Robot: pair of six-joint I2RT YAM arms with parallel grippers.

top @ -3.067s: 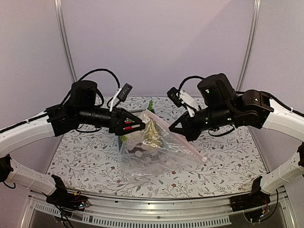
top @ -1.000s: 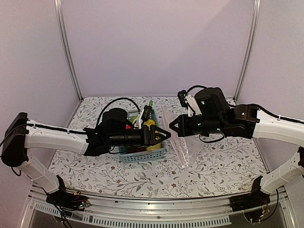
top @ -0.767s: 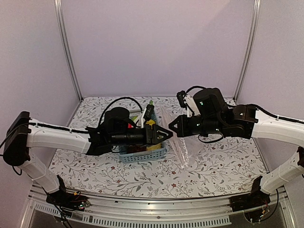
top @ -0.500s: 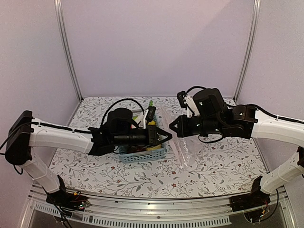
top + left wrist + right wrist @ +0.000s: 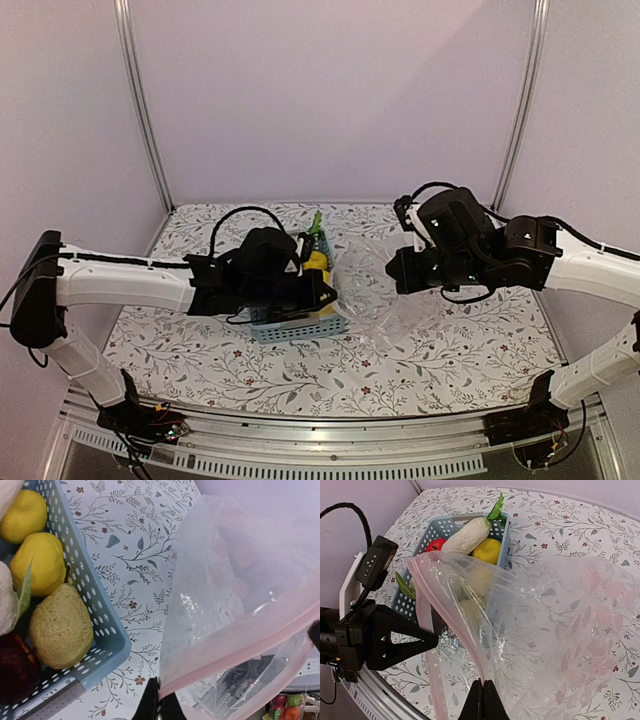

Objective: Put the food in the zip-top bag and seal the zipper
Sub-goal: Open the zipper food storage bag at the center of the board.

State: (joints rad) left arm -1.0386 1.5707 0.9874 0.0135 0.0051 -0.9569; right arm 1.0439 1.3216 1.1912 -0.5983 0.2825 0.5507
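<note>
Clear plastic bag (image 5: 395, 300) is held between both hands over the floral worktop (image 5: 460, 350), just right of the blue basket (image 5: 107, 645). Left hand (image 5: 159, 707) is clenched on the bag's pink zipper (image 5: 240, 635) edge. Right hand (image 5: 484, 702) is clenched on the opposite mouth edge. The mouth stands parted. Food lies in the basket: lemons (image 5: 45, 560), a white radish (image 5: 467, 535), a red tomato (image 5: 436, 545) and a dull yellow-green piece (image 5: 60, 630).
</note>
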